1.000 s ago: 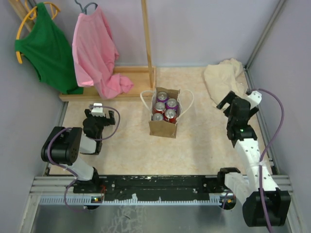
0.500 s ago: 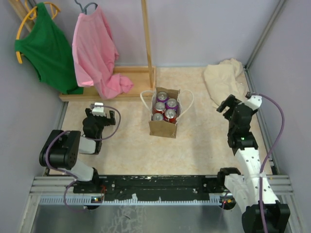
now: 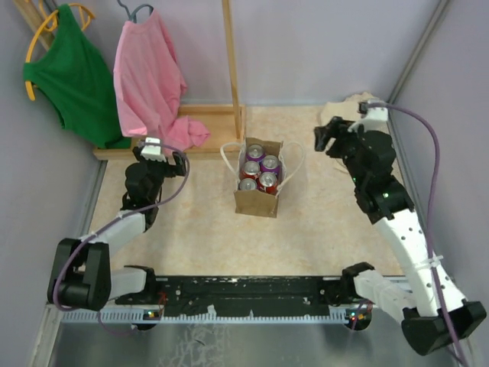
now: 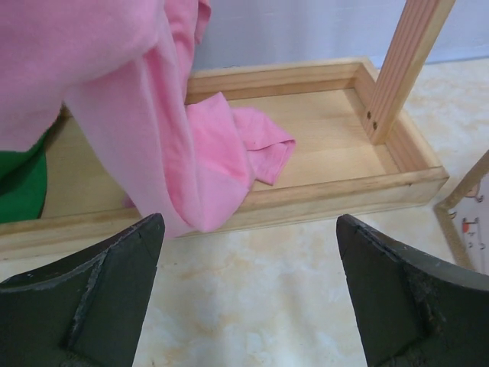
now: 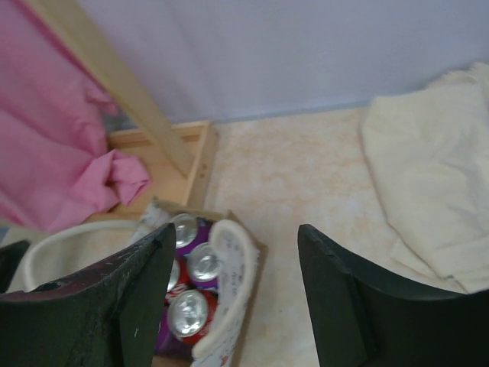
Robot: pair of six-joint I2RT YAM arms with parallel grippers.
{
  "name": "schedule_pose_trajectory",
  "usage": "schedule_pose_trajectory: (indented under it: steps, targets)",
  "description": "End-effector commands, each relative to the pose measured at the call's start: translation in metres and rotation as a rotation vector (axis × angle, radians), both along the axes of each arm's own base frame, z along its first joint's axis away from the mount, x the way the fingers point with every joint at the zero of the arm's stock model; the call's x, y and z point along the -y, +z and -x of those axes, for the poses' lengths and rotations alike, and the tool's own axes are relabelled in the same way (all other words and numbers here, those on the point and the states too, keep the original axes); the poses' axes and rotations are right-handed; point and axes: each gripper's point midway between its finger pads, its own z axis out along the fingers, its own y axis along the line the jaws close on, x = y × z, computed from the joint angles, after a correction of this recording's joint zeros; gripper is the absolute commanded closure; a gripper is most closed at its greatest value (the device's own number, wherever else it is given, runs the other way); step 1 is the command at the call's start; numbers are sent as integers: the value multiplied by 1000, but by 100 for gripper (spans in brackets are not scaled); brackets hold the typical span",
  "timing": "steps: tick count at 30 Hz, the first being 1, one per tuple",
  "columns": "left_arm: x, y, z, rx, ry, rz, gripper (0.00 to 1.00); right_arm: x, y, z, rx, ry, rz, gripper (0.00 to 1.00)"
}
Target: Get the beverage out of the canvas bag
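While its jaws gape, right arm (image 3: 397,222) extends.

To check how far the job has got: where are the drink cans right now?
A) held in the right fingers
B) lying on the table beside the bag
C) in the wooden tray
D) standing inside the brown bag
D: the cans show tops-up inside the canvas bag, and the right fingers stand apart with nothing between them.
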Motion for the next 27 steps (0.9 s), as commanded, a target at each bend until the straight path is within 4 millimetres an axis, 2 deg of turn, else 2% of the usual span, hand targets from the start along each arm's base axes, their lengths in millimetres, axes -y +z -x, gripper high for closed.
schedule_pose_trajectory:
  steps: [1,3,6,9,16,21,27]
  targets:
    - [12,10,0,-75,-1,95,0,-64,40,6,19,177,94,34]
    - [23,13,1,-104,-30,91,0,-101,31,3,-37,252,157,33]
    - [46,18,10,-116,-86,68,0,-147,9,3,-125,343,271,26]
    - [56,26,20,-98,-104,97,0,-174,-20,-2,-236,388,348,25]
    - [59,34,40,-68,-115,170,0,-186,-70,0,-394,436,400,25]
    - [51,24,41,-88,-65,171,0,-180,-111,8,-512,439,455,24]
    - [59,15,38,-125,-96,170,0,-176,-147,19,-593,463,487,25]
